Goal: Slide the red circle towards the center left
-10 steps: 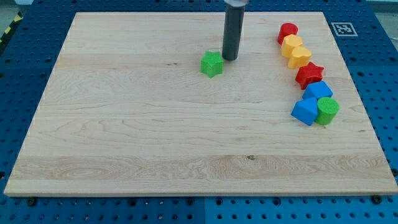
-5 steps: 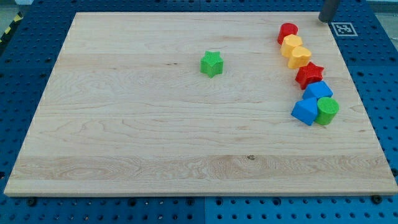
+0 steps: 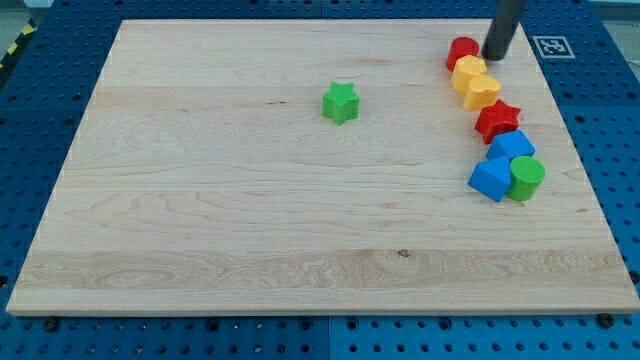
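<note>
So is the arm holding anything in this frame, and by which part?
Nothing is held. My tip stands just to the view's right of the red circle, close beside it; contact cannot be told.

Pale wooden board (image 3: pixel 200 200) laid on blue perforated base (image 3: pixel 30 120), square marker (image 3: pixel 552 45), possibly hazard tape (image 3: pixel 15 45), evenly lit.

Pale wooden worktop (image 3: pixel 250 230) on a blue pegboard base (image 3: pixel 620 150). Near the view's top right, my tip (image 3: pixel 495 57) just beside the red circle block (image 3: pixel 462 51), on its right. Below the red circle, a curving line of touching blocks: 2 yellow blocks (image 3: pixel 468 72) (image 3: pixel 483 91), shapes unclear, then a red star block (image 3: pixel 497 120), a blue block (image 3: pixel 512 146), another blue block (image 3: pixel 489 179) and a green cylinder block (image 3: pixel 526 177) side by side. Well apart, toward the view's upper middle, 1 green star block (image 3: pixel 341 102).
</note>
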